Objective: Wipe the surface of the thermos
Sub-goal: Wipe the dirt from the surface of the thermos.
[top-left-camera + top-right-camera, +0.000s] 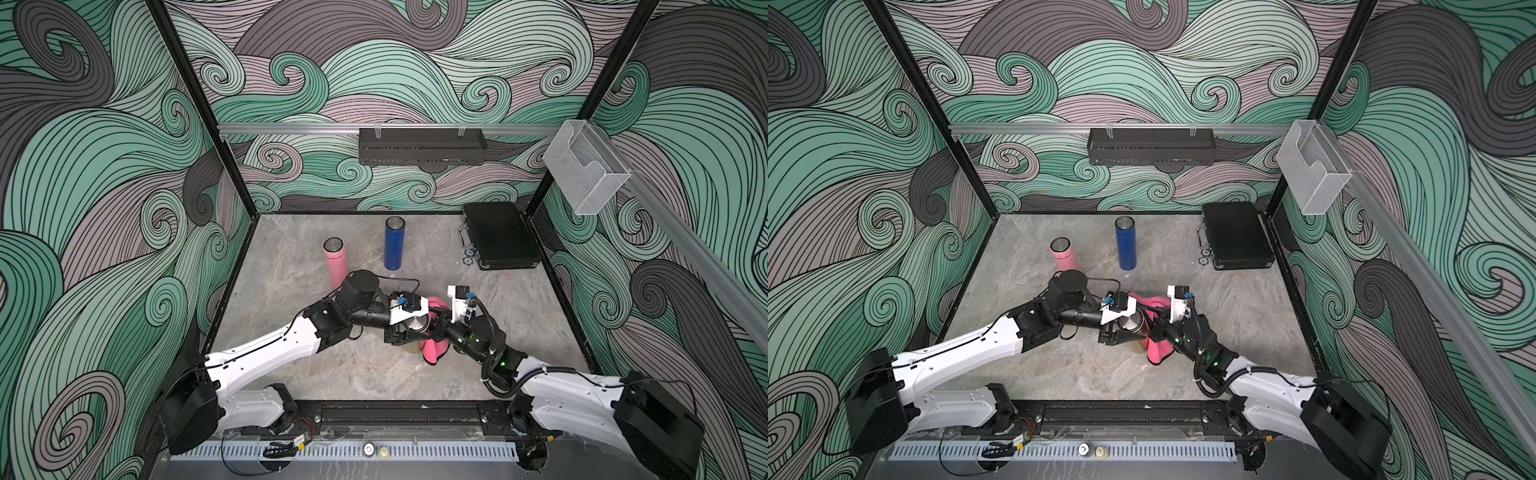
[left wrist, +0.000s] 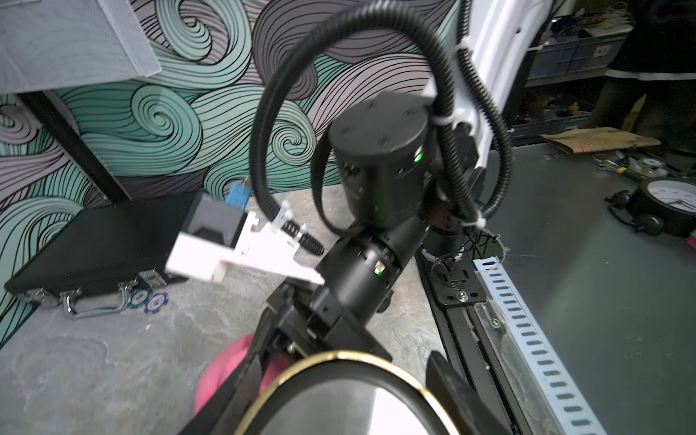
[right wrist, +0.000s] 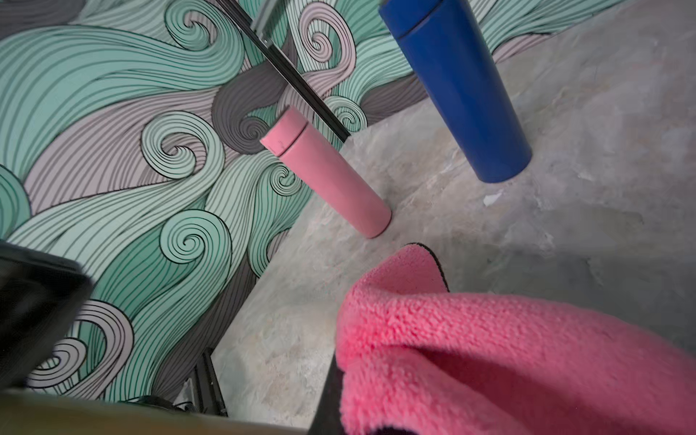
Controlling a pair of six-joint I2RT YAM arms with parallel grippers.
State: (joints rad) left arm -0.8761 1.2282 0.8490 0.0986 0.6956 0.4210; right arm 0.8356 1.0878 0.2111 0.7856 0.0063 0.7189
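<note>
My left hand (image 1: 404,332) is clamped around the tan thermos (image 1: 414,347) just below the centre of the frame, while my right hand (image 1: 439,328) pinches the pink cloth (image 1: 434,353) against its right side.

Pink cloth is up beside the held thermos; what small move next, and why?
Probably slide the right end effector, shut on the pink cloth, down the side of the gold thermos: the left end effector holds it upright, and the cloth hangs beside its body.

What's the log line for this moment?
phase: wiping | left gripper: shut on gold thermos | right gripper: shut on pink cloth | pink thermos, blue thermos: upright
</note>
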